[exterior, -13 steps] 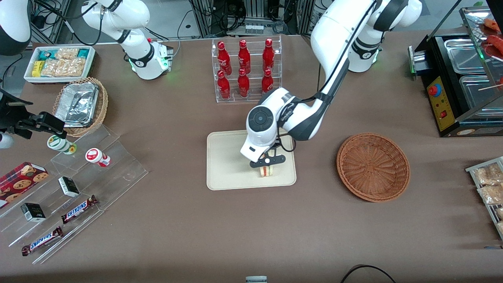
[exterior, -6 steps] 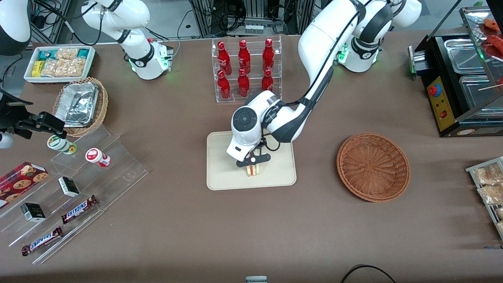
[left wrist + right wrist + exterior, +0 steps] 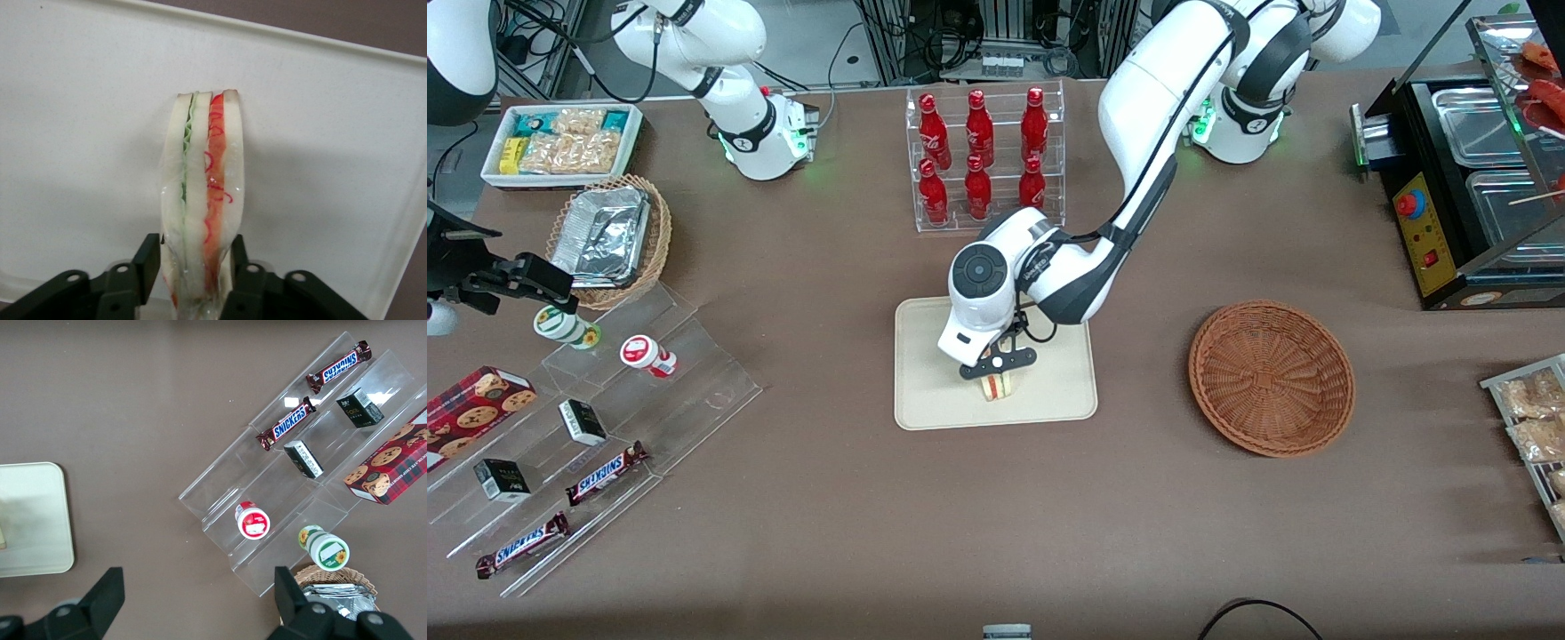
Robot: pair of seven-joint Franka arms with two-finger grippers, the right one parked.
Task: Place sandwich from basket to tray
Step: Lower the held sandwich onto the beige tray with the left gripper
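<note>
While the table is carrying a spread of shop goods from end to end, the working arm is reaching down over its middle toward the tray. The tray is lying flat near the table's centre, nearer to the front camera than the clear rack of red bottles. The basket is sitting apart from the tray, toward the working arm's end of the table, with nothing showing inside it. Toward the parked arm's end, a clear stepped stand is holding chocolate bars, small dark boxes and two small round tubs, and a lighter wicker basket of foil containers is standing beside a white bin of snack packets.

The gripper is hanging just above the tray's surface, and its two fingers are opening, letting go of the sandwich. In the left wrist view the sandwich is standing on edge between the black fingers, its green, white and red layers facing the camera and its clear wrap glinting. Whether its lower edge is touching the tray cannot be told; it is over the part of the tray nearer to the front camera.
</note>
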